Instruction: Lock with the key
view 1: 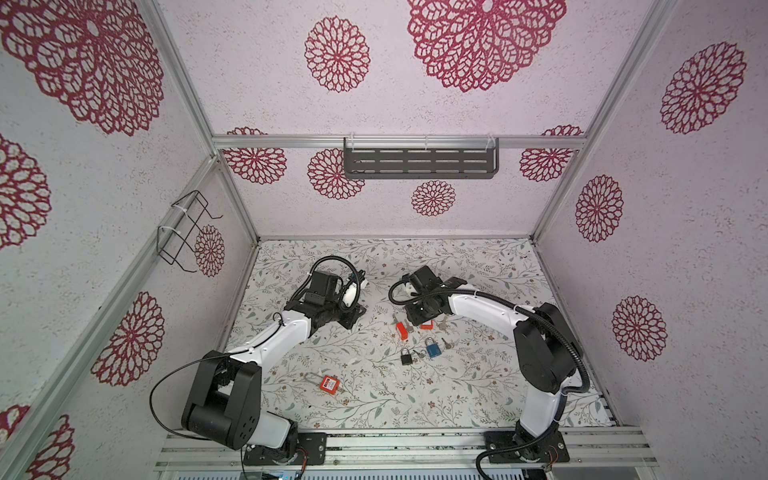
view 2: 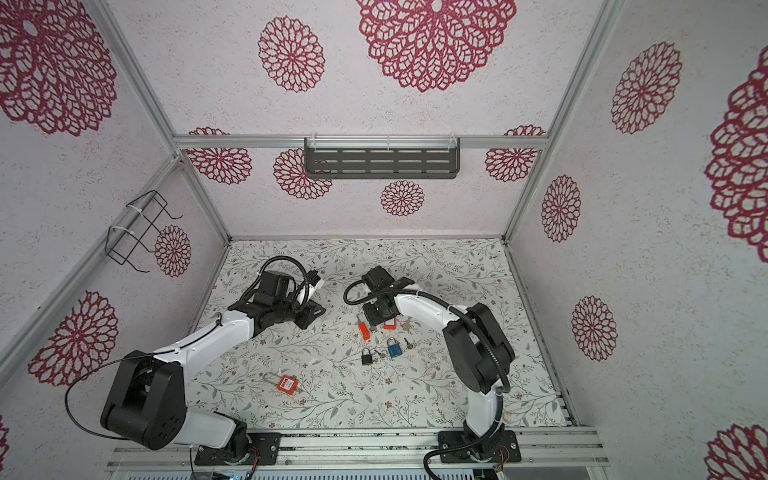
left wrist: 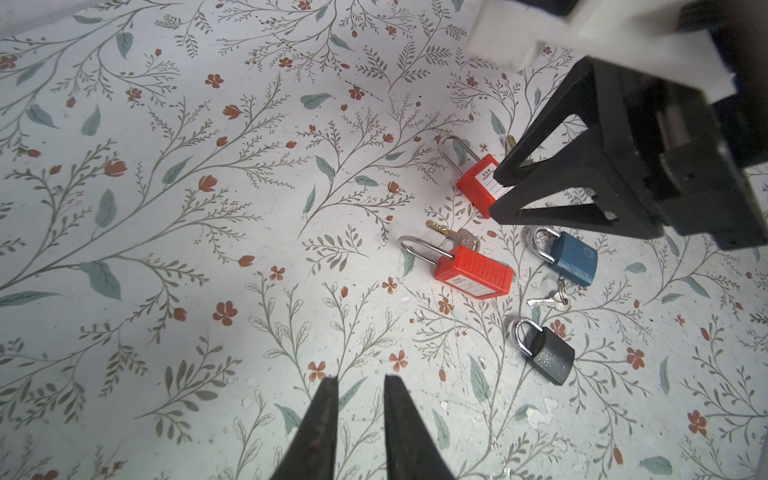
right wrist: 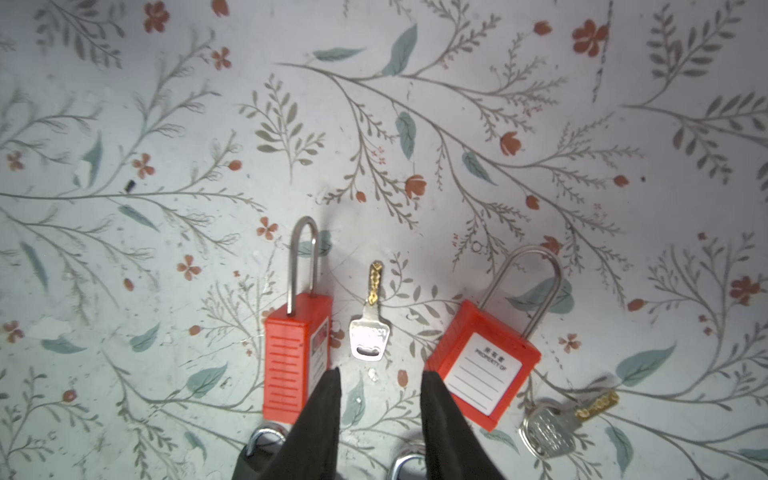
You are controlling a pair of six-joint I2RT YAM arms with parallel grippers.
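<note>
- Worktop (view 1: 478,395): the action sits around its middle.
- Right pincer (right wrist: 380,374) hovers part-open and empty; left pincer (left wrist: 360,379) is barely parted, also empty.
- Ribbed orange padlock (right wrist: 297,357) and labelled orange padlock (right wrist: 484,365) flank the key (right wrist: 370,332), which lies flat.
- Step, as I judge it: key pickup, which calls for lowering and closing on its head.

key (right wrist: 369,336) | flanks: ribbed padlock (right wrist: 297,357), labelled padlock (right wrist: 482,365) | past tip: bare mat (right wrist: 374,174)

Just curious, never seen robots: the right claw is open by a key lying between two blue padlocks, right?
Not quite: the padlocks are red, not blue, as the right wrist view shows. The right gripper is indeed open by the key between them.
</note>
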